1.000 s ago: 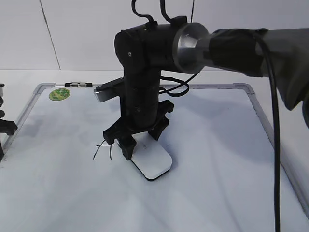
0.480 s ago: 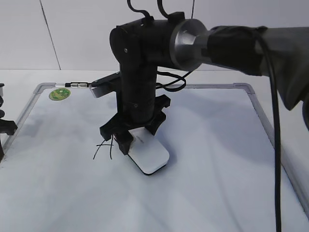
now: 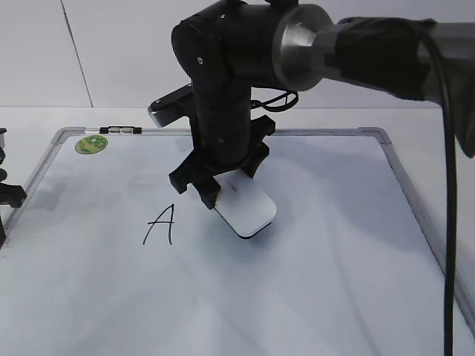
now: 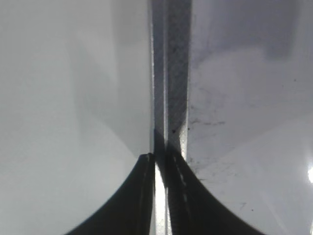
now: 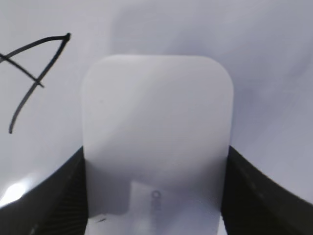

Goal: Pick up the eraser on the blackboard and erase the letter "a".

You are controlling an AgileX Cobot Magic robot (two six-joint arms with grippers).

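The exterior view looks down at a slant across the large white silver-framed board [image 3: 334, 297]. The right wrist view sits close above the white rounded plastic eraser [image 5: 156, 127], sharing the black marker capital "A" [image 3: 160, 225]. The left wrist view hugs the board's frame.

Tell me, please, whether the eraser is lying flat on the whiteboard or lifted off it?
Lifted and tilted: the eraser hangs in the right tool, clear of the whiteboard.

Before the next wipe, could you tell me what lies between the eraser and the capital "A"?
Only bare board: the exterior view shows the eraser right of the "A", nothing between.
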